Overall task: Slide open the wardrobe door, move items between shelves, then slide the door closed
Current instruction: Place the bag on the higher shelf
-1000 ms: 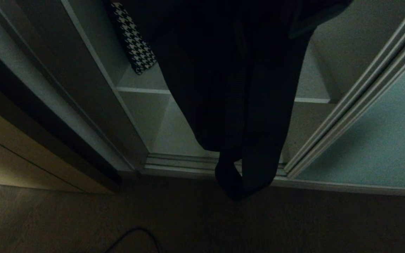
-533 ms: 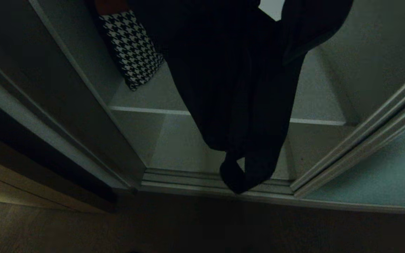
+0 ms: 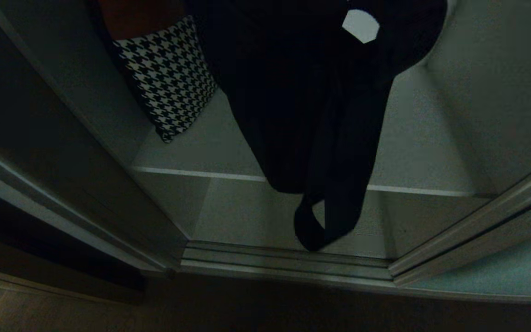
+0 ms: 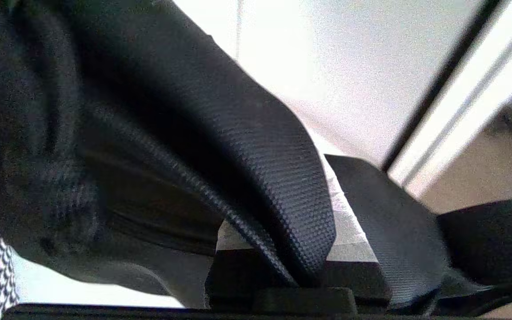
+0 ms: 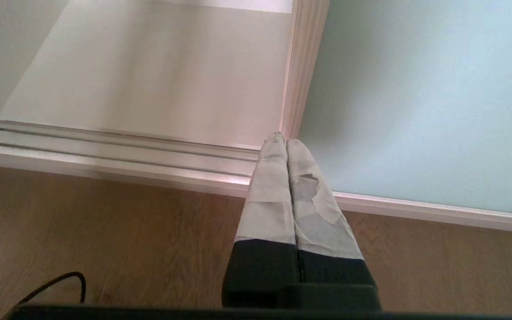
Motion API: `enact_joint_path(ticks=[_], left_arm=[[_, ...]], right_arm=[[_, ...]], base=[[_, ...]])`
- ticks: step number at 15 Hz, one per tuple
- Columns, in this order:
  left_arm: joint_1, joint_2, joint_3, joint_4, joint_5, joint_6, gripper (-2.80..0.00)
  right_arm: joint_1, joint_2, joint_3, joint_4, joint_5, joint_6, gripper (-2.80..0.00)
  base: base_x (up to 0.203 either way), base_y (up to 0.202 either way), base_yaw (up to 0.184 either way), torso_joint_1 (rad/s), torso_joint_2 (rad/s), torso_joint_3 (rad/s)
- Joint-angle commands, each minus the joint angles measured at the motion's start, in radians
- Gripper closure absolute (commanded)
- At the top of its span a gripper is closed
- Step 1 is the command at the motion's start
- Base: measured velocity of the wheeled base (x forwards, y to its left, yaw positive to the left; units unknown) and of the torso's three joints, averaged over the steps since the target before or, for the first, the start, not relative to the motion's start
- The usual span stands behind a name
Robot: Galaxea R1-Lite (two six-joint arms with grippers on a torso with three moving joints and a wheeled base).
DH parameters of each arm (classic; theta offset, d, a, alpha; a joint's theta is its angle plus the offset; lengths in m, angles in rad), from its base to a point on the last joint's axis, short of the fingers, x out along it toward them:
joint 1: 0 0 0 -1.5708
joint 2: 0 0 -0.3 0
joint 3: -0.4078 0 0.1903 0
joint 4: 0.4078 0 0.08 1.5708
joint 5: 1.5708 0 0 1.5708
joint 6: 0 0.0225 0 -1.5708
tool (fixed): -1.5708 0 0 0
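The left tool (image 4: 278, 249), seen from its wrist camera, is closed on the black woven fabric bag (image 3: 293, 101): a fold of its textured material is pinched between the taped fingers (image 4: 349, 240). In the head view the bag hangs in the open wardrobe bay in front of the flat pale grey-white shelf (image 3: 413, 152), and its wide black strap loop (image 3: 321, 221) dangles down past the shelf's front edge to just above the lower board. A small pale gap (image 3: 360, 25) shows near the bag's top. The right tool (image 5: 286, 146) is parked low, its taped fingers pressed together with nothing between them, pointing at the foot of the door frame.

A black-and-white houndstooth cushion (image 3: 168, 76) leans in the shelf's left corner. The pale teal frosted sliding wardrobe door (image 5: 416, 98) stands pushed to the right, its silver-grey track (image 3: 284, 260) running along the bottom above the brown wood-grain floor (image 5: 105, 231).

Against the earlier head views the whole scene sits lower in the frame, more of the cushion and shelf top shows, and the gap has come into sight.
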Motion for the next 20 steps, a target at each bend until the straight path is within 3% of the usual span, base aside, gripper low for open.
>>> enact_joint_path(ticks=[1, 2, 5, 8, 10, 20], left_arm=[[0.001, 0.08, -0.09, -0.001, 0.063, -0.046, 0.0], [0.001, 0.114, -0.114, -0.011, 0.143, -0.072, 0.0], [0.01, 0.178, -0.122, -0.086, 0.179, -0.094, 0.0], [0.038, 0.245, -0.124, -0.191, 0.266, -0.115, 0.0], [0.052, 0.298, -0.124, -0.299, 0.282, -0.132, 0.0], [0.143, 0.492, -0.128, -0.503, 0.288, -0.149, 0.0]], right_arm=[[0.0, -0.003, 0.0, 0.0, 0.0, 0.0, 0.0], [0.0, -0.003, 0.001, 0.001, 0.0, 0.0, 0.0], [0.0, -0.003, 0.001, -0.001, 0.0, 0.0, 0.0], [0.0, -0.003, 0.001, 0.0, 0.0, 0.0, 0.0], [0.0, -0.003, 0.002, 0.001, 0.0, 0.0, 0.0], [0.0, -0.003, 0.002, 0.0, 0.0, 0.0, 0.0]], base=[[0.0, 0.0, 0.0, 0.0, 0.0, 0.0], [0.0, 0.0, 0.0, 0.0, 0.0, 0.0], [0.0, 0.0, 0.0, 0.0, 0.0, 0.0], [0.0, 0.0, 0.0, 0.0, 0.0, 0.0], [0.0, 0.0, 0.0, 0.0, 0.0, 0.0], [0.0, 0.0, 0.0, 0.0, 0.0, 0.0]])
